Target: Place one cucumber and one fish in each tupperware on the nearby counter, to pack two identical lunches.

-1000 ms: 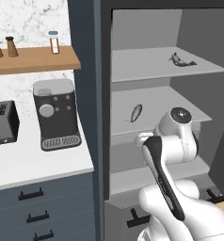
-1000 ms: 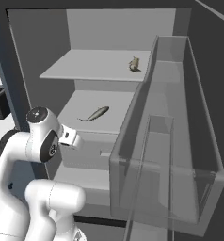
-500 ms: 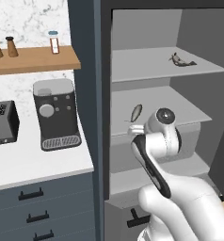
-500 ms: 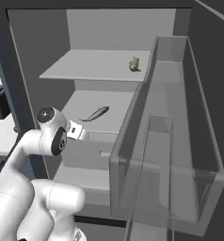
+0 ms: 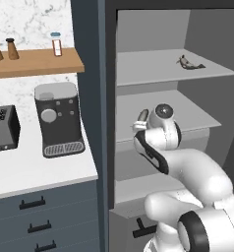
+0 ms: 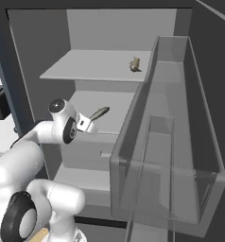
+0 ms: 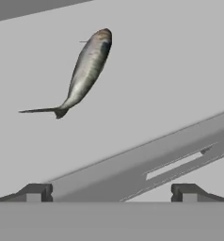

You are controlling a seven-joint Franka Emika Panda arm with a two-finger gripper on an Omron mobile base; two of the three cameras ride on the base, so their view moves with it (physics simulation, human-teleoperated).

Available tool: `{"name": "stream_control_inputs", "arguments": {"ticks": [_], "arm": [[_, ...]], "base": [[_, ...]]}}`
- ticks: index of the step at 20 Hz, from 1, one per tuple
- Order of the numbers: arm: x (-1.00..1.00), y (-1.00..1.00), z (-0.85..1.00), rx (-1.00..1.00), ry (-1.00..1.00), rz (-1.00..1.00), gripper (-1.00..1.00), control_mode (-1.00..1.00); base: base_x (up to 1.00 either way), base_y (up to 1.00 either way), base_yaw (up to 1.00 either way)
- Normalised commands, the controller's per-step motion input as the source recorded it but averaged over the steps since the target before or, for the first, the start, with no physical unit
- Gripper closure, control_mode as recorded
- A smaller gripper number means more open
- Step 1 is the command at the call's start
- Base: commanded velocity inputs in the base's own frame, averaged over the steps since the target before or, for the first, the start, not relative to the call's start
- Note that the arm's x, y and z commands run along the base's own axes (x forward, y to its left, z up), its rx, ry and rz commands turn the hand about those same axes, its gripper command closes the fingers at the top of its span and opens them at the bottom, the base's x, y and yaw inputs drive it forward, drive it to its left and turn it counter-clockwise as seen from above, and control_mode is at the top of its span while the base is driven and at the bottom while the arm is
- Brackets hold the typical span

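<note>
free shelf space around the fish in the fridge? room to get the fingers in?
Middle shelf: bare all round the fish; gripper open, short of it. Top shelf: wide bare patch left of the second fish. Tightest on the right, by the clear door bin.

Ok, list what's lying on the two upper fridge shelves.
One fish lies on the middle shelf, ahead of the open hand. A second fish lies on the top shelf. The arm covers part of the middle shelf.

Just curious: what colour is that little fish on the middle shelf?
Silvery grey, darker along its back; the fish shows best in the hand view.
</note>
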Motion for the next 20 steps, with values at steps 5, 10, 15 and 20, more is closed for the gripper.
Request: {"name": "stream_control_inputs", "arguments": {"ticks": [5,10,15,20], "arm": [[0.3,0.0,0.0,0.0,-0.01,0.0,-1.0,-1.0],[0.3,0.0,0.0,0.0,0.0,0.0,-1.0,-1.0],[0.35,0.0,0.05,0.0,0.0,0.0,-1.0,-1.0],[0.39,0.0,0.04,0.0,0.0,0.0,-1.0,-1.0]], "base": [[0.0,0.0,0.0],[0.0,0.0,0.0],[0.0,0.0,0.0],[0.0,0.0,0.0]]}}
